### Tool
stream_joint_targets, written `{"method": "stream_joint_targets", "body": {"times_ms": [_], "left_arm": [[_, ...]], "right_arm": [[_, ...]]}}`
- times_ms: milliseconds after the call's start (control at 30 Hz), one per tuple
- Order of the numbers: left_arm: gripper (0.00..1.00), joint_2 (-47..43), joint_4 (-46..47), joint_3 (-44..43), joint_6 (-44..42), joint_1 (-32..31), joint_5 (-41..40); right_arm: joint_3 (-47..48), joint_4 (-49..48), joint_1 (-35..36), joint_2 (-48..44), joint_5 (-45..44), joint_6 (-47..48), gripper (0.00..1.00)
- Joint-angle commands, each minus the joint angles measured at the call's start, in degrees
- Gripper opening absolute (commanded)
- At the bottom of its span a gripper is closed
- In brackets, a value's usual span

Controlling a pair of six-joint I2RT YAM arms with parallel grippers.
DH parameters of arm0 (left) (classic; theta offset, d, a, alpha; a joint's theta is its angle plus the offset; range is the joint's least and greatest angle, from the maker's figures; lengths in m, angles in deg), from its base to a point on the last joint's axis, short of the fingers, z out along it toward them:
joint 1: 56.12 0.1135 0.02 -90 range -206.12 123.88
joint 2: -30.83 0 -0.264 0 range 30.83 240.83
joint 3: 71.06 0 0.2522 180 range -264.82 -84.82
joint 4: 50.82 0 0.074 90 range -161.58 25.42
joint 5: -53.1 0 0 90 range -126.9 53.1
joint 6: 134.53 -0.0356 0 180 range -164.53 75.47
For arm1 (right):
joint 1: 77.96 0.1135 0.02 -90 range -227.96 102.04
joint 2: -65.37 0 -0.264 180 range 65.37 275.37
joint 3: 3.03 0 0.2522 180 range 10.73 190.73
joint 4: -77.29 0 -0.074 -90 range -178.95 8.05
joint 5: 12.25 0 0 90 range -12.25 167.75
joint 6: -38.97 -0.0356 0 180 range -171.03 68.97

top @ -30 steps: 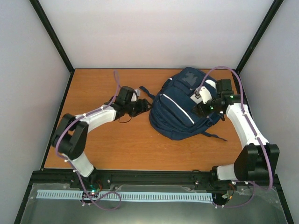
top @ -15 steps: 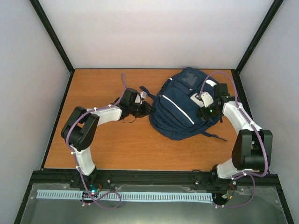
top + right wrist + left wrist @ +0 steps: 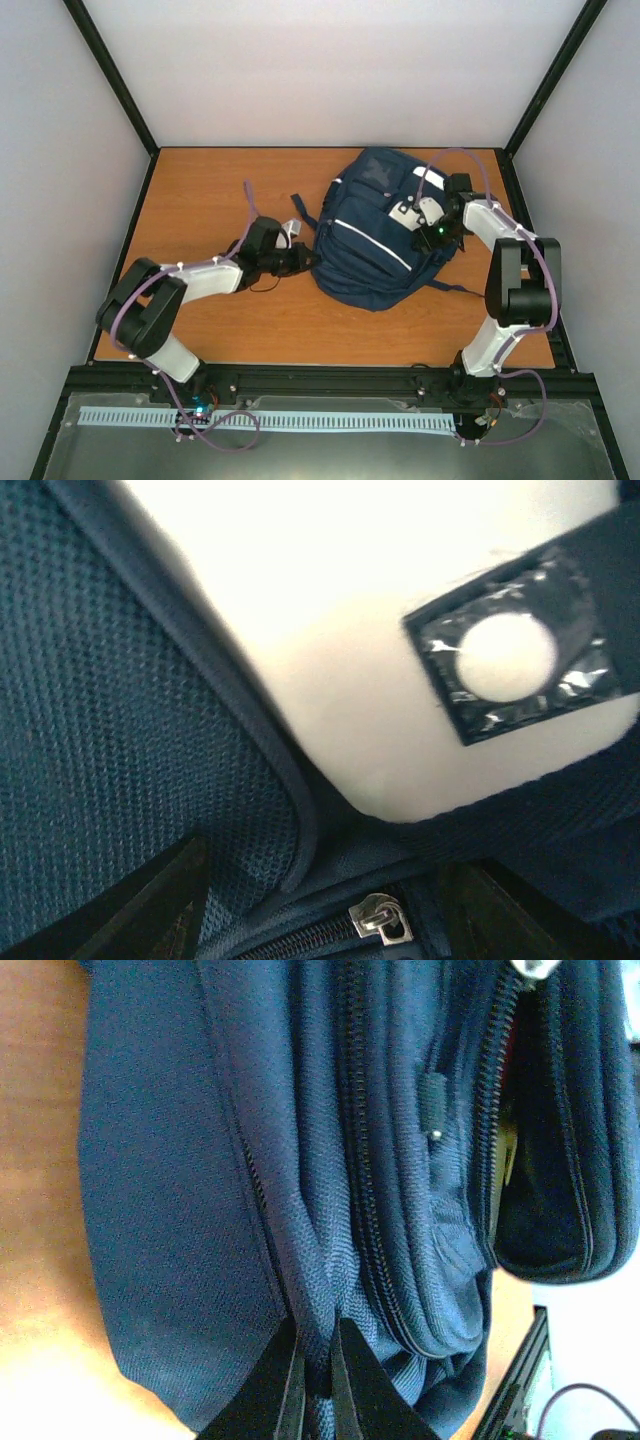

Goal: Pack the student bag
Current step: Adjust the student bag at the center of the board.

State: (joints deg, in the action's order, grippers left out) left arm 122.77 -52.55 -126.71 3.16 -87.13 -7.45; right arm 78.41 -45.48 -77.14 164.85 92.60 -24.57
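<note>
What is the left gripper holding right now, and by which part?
The left gripper pinches the student bag by a fold of fabric beside a zipper, at its side edge.

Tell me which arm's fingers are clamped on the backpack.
The left gripper: its fingers are shut on a fold of the student bag beside a zipper. The right gripper's fingers stand apart over the mesh, clamping nothing.

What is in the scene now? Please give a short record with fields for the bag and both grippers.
student bag: navy-blue striped backpack, lying on the wooden table
left gripper: shut, pinching a fabric fold at the bag's left edge
right gripper: open, over the bag's right side
zipper pull: metal, between the right gripper's fingers, not gripped
</note>
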Motion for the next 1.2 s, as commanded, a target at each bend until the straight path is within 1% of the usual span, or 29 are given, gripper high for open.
{"method": "stream_joint_targets", "body": {"times_ms": [0,200,300,400,500,600,633,700,733,767,800,833,900,933,1000,1067,1167], "left_arm": [[0.01,-7.76,-2.14,5.87,-0.27,-4.89,-6.30],[0.01,-9.45,-1.86,9.41,3.21,-11.36,-9.63],[0.04,-9.28,-4.10,9.58,2.76,-16.28,-13.69],[0.05,-9.17,-4.45,10.95,2.87,-20.74,-16.64],[0.08,-10.65,-5.47,12.83,3.07,-22.36,-17.87],[0.12,-15.09,-11.31,13.34,1.31,-22.49,-19.56],[0.17,-17.02,-13.95,13.14,0.27,-22.52,-20.33],[0.36,-20.85,-20.38,11.94,-2.09,-22.52,-21.80],[0.48,-22.52,-23.82,11.13,-2.36,-22.51,-23.16],[0.56,-24.59,-27.93,10.16,-2.33,-22.48,-25.07],[0.61,-26.77,-31.17,9.29,-2.33,-22.52,-27.50],[0.64,-28.92,-33.65,9.00,-2.52,-22.51,-28.66],[0.72,-33.58,-38.61,7.48,-3.20,-22.43,-34.24],[0.75,-35.64,-42.53,6.77,-4.28,-22.32,-37.16],[0.80,-39.49,-45.77,5.51,-7.70,-22.15,-43.04],[0.86,-43.08,-45.96,4.82,-13.55,-21.81,-46.74],[0.87,-47.02,-42.60,4.36,-24.34,-21.42,-47.52]], "right_arm": [[5.32,-2.08,0.65,3.30,-1.17,-1.27,0.65],[9.48,-1.45,3.28,7.18,-0.34,-2.09,0.65],[10.68,-1.82,4.74,8.54,-0.90,-2.50,0.64],[12.09,-2.17,5.84,10.25,-1.49,-2.60,0.64],[13.91,-2.55,6.53,11.08,-3.34,-3.11,0.64],[14.55,-2.81,6.56,9.24,-4.59,-2.82,0.64],[14.41,-2.73,6.56,8.03,-4.64,-2.62,0.64],[13.71,-2.09,6.56,5.24,-4.17,-2.47,0.65],[13.33,-1.66,6.56,3.83,-3.99,-2.72,0.65],[12.83,-1.38,6.63,1.62,-3.78,-3.02,0.65],[12.19,-0.98,6.91,-0.07,-3.46,-3.10,0.65],[11.47,-0.56,7.44,-1.65,-3.29,-3.04,0.65],[9.84,0.28,8.88,-4.85,-2.68,-2.64,0.65],[8.81,0.49,9.64,-6.42,-1.48,-2.19,0.65],[6.19,0.98,10.88,-9.68,3.52,-0.29,0.65],[2.92,1.02,11.89,-12.93,9.02,2.04,0.65],[-2.15,0.80,13.94,-17.63,14.95,6.58,0.65]]}}
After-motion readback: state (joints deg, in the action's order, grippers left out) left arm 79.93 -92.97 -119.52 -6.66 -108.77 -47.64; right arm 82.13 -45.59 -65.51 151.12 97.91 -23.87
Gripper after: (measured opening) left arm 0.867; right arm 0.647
